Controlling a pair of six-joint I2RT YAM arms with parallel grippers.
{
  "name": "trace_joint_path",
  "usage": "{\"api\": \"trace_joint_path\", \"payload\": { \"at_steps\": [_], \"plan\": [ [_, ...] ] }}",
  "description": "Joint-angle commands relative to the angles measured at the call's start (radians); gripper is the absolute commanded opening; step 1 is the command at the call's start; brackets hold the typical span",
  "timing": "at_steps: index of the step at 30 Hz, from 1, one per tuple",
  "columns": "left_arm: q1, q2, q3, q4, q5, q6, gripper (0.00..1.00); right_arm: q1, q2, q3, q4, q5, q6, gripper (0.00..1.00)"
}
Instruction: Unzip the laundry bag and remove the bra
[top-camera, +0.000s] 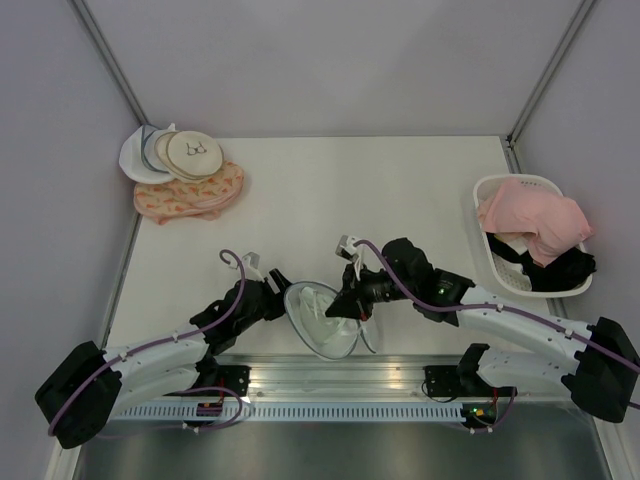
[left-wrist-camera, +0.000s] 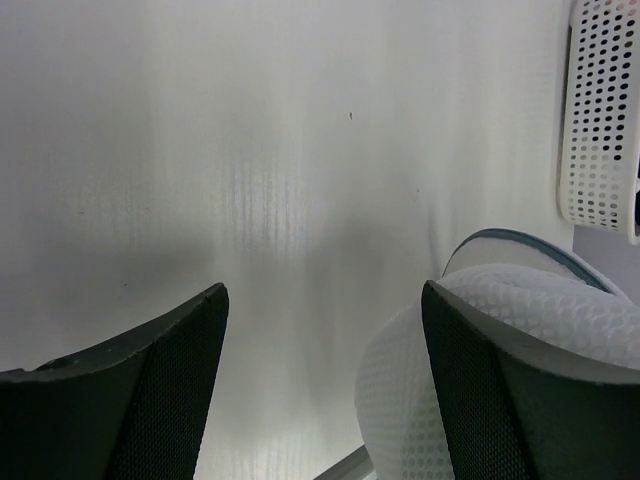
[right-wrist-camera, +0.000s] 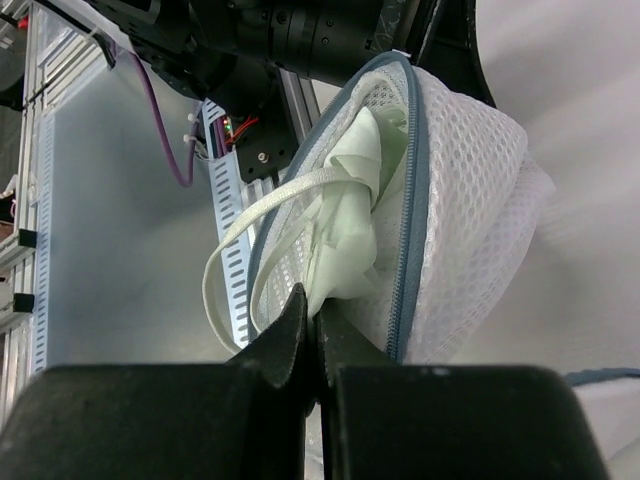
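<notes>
The laundry bag (top-camera: 330, 338), a white mesh pouch, lies unzipped near the table's front edge between both arms. In the right wrist view its grey-blue zipper (right-wrist-camera: 415, 200) gapes and the pale mint bra (right-wrist-camera: 350, 220) bulges out, a strap looping to the left. My right gripper (right-wrist-camera: 318, 315) is shut on a fold of the bra at the bag's (right-wrist-camera: 470, 180) mouth; seen from above, it (top-camera: 342, 303) sits at the bag's right rim. My left gripper (left-wrist-camera: 325, 400) stands open, with the bag's mesh (left-wrist-camera: 405, 400) against its right finger's inner side. From above, it (top-camera: 280, 303) is at the bag's left edge.
A white perforated basket (top-camera: 497, 190) at the right holds a pink garment (top-camera: 530, 220) and a black one (top-camera: 560, 272). Stacked cream and white discs (top-camera: 185, 152) and a pink patterned round bag (top-camera: 190, 195) lie at the back left. The basket's wall (left-wrist-camera: 600, 120) shows in the left wrist view.
</notes>
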Motion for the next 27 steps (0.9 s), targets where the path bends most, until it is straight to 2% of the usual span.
{"api": "trace_joint_path", "payload": {
  "at_steps": [1,6,9,14,18,21,25,27],
  "plan": [
    [0.004,-0.009,0.024,-0.003,-0.017,-0.003,0.82,0.003,-0.024,-0.011,0.092,-0.059,0.007,0.01],
    [0.004,-0.011,0.026,-0.003,-0.016,-0.003,0.81,0.002,-0.133,-0.09,0.275,-0.105,0.072,0.0],
    [0.005,-0.009,0.027,0.0,-0.014,-0.002,0.81,-0.005,-0.134,-0.112,0.379,-0.209,0.142,0.0],
    [0.004,-0.001,0.026,0.016,-0.004,-0.003,0.78,-0.012,-0.122,-0.144,0.512,-0.201,0.234,0.0],
    [0.004,-0.066,0.018,0.039,0.03,-0.002,0.82,-0.014,-0.084,-0.092,0.312,-0.051,0.141,0.0],
    [0.004,-0.196,0.0,0.03,0.006,-0.011,0.99,-0.018,-0.101,-0.084,0.205,0.109,0.095,0.0],
    [0.004,-0.398,0.012,-0.157,-0.102,-0.035,1.0,-0.024,-0.131,-0.064,0.05,0.328,0.041,0.0],
    [0.004,-0.483,0.015,-0.243,-0.158,-0.035,1.0,-0.026,-0.134,-0.064,-0.01,0.356,0.029,0.0]
  ]
}}
